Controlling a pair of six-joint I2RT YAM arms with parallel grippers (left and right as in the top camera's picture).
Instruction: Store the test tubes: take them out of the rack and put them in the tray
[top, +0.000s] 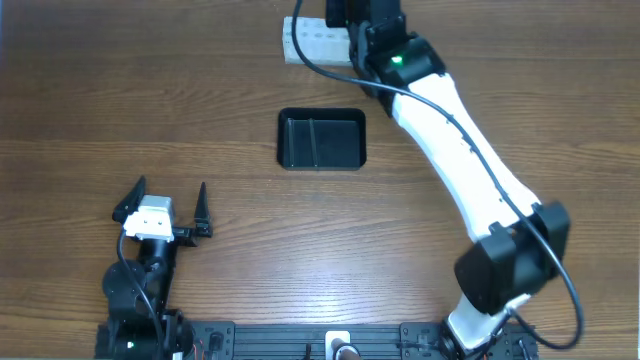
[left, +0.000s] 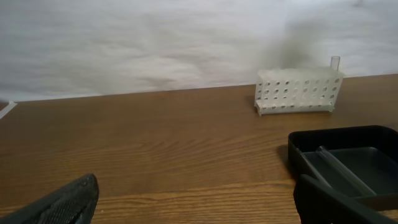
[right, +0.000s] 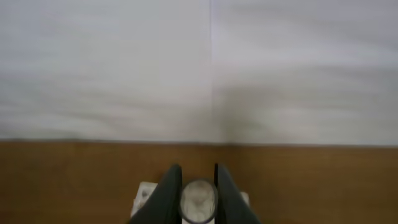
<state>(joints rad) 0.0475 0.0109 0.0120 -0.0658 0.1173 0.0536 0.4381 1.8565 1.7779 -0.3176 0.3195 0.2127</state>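
tube in tray, tube in rack, tube in right tool: three

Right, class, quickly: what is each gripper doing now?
Left gripper: open, empty.
Right gripper: closed on a test tube held above the rack.

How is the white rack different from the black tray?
The rack is white and full of little holes; the tray is black with plain walls. The rack stands tall; the tray sits low. One tube stands upright in the rack, while a second tube lies flat in the tray. Both hold a tube.
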